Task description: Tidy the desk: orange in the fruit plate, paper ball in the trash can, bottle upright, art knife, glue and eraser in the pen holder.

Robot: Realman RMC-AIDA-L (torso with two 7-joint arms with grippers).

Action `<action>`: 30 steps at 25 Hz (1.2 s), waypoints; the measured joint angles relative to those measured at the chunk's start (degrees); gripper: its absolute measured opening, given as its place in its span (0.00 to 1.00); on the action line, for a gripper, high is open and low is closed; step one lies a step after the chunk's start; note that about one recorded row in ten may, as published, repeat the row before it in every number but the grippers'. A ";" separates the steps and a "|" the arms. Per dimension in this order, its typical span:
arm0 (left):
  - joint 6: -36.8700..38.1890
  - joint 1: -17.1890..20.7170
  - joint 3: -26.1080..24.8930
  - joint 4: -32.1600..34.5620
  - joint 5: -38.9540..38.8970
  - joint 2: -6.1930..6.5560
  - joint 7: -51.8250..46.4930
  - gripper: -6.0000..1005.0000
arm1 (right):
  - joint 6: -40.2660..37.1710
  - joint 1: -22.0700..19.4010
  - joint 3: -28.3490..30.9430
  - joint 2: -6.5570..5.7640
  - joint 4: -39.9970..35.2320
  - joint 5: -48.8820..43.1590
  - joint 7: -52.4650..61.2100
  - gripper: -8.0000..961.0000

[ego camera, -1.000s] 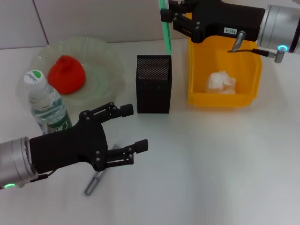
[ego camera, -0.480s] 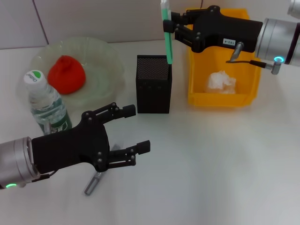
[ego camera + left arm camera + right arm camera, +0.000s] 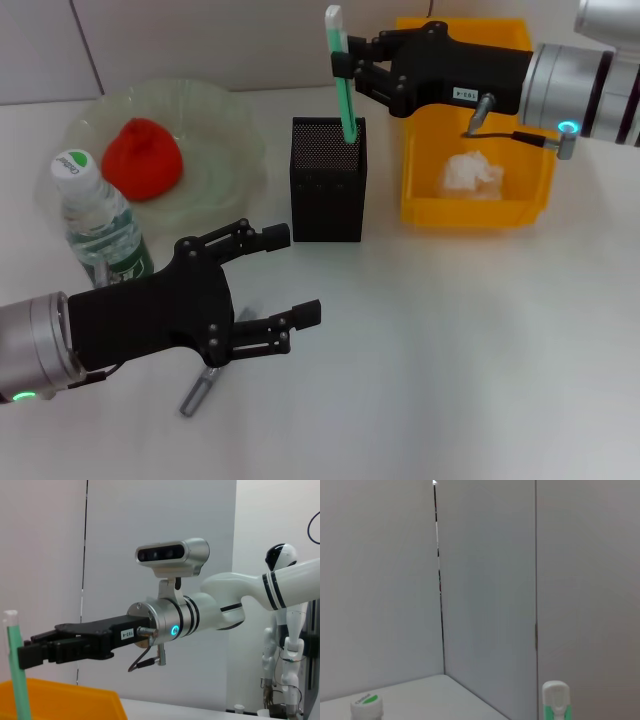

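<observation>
Lowered and shifted since a second ago: green art knife, then barely above the rim, now with its lower end inside the black mesh pen holder. Clamped near its upper part between the fingers of the right gripper, reaching in level from the trash-can side; held nearly upright, probably so that the slim body drops straight into the narrow opening rather than catching the rim. Not yet let go. White cap end visible above the fingers in the left wrist view.

Beyond those fingers, on the arm's side: yellow trash can with the paper ball already inside. Farther off: orange on the fruit plate, bottle upright just beside the plate.

Left gripper hovering well above the desk with fingers spread wide and empty, nothing between them. Beneath and behind those fingers, flat on the desk: a grey stick-shaped item, perhaps the glue, likely the next pick, hence the open, ready pose. Eraser not visible.
</observation>
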 joint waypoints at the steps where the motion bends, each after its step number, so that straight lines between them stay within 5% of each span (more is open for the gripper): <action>1: 0.01 0.01 0.00 0.00 0.00 0.00 0.00 0.85 | 0.33 0.30 -0.14 -0.06 0.49 -0.02 -0.20 0.19; 30: -0.10 -0.04 0.00 0.00 0.00 0.00 0.03 0.84 | 3.83 1.18 0.84 0.53 5.09 0.55 -3.16 0.19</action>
